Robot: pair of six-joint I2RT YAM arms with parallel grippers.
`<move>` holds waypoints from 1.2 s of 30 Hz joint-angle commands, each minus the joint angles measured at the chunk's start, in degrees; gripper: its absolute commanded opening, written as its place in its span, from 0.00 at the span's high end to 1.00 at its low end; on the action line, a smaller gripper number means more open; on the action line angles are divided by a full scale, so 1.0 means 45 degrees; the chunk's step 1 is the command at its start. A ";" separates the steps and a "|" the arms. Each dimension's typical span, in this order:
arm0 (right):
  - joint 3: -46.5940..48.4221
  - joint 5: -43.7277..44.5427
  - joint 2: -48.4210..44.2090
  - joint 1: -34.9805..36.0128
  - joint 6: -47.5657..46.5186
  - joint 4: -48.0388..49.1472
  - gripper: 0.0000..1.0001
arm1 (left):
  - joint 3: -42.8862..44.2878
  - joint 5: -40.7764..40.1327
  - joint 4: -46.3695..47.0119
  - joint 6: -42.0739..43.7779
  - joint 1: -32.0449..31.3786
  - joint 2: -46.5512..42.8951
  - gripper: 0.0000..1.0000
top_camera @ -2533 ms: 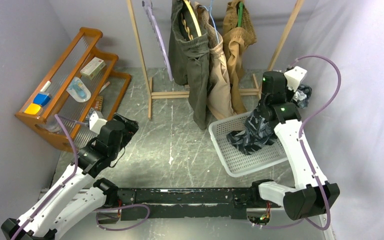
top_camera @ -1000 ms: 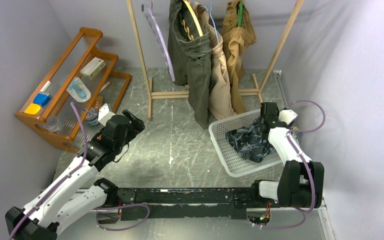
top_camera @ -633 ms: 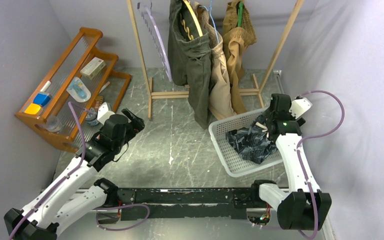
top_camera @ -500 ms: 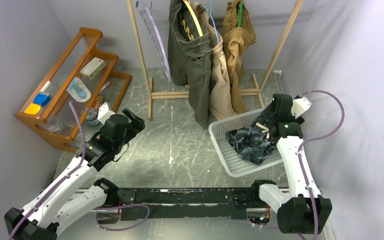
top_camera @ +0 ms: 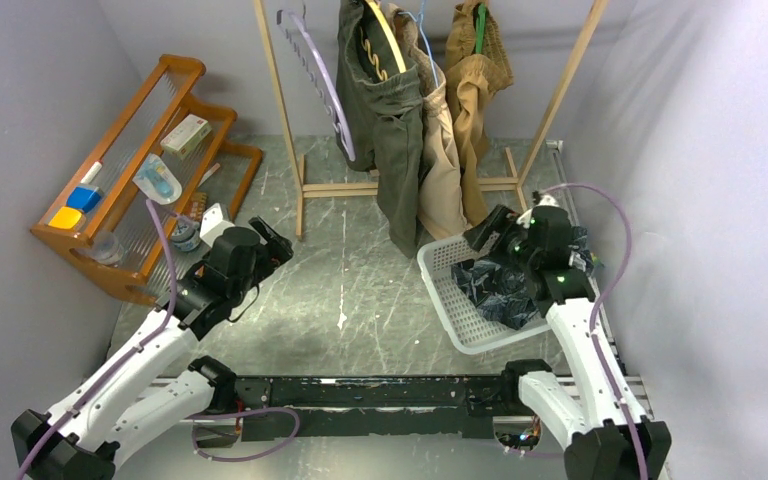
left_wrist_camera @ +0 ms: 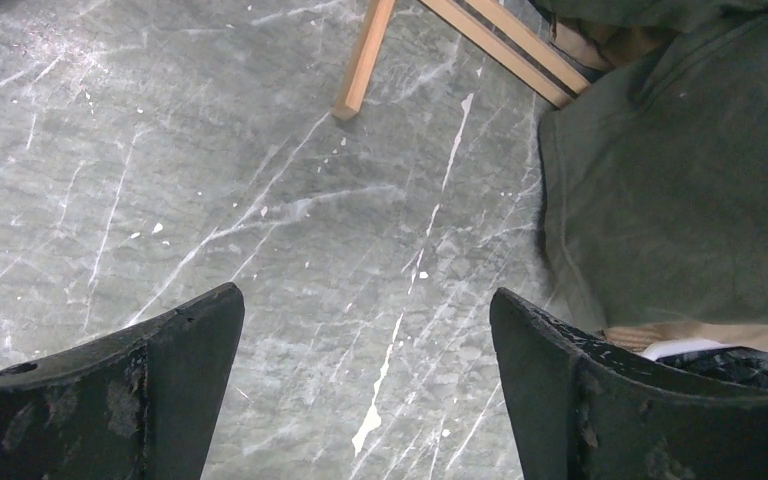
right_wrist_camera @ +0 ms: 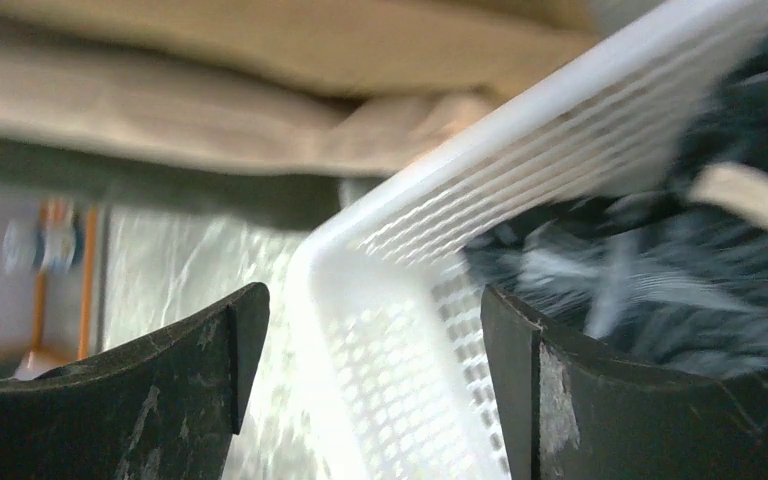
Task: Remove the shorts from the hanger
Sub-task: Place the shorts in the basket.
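Observation:
Three shorts hang on the wooden rack at the back: olive green shorts (top_camera: 385, 110), light beige shorts (top_camera: 442, 150) and tan-brown shorts (top_camera: 475, 70). The dark navy printed shorts (top_camera: 500, 285) lie crumpled in the white basket (top_camera: 438, 278). My right gripper (top_camera: 481, 232) hovers open and empty over the basket's far corner. In the right wrist view it (right_wrist_camera: 370, 340) faces the basket rim (right_wrist_camera: 430, 250), with the navy shorts (right_wrist_camera: 640, 270) to the right and the beige shorts (right_wrist_camera: 210, 90) above. My left gripper (top_camera: 272, 240) is open over the bare floor, and in the left wrist view (left_wrist_camera: 365, 330) the olive shorts (left_wrist_camera: 680, 180) hang ahead to the right.
An empty lavender hanger (top_camera: 320, 80) dangles at the rack's left end. The rack's wooden foot (left_wrist_camera: 360, 70) and base rail (top_camera: 340, 187) cross the floor. A wooden shelf (top_camera: 140, 160) with small items stands at the left wall.
The right gripper opened and left the navy shorts in the basket, then swung left toward the basket's far corner. The lavender hanger has swung. The left arm crept slightly forward.

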 commanded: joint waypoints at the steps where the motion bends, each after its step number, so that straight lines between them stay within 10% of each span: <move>1: -0.0252 -0.1371 -0.0557 0.2070 -0.0668 0.0031 0.21 | 0.0377 0.0251 0.0503 0.0384 -0.0057 0.0198 0.02; 16: 0.5388 0.3340 0.1921 0.9807 -0.4114 0.0151 0.25 | 0.0233 0.1380 0.1502 0.2031 -0.0055 -0.0432 0.01; 23: 0.7199 0.7634 0.2562 1.0261 -0.4747 0.0432 0.23 | 0.0201 0.1131 0.0760 0.1727 -0.0054 -0.0837 0.01; 36: 0.9992 0.9134 0.5358 1.0246 -0.5348 0.0339 0.31 | 0.0156 0.1441 0.1016 0.1684 -0.0052 -0.0627 0.01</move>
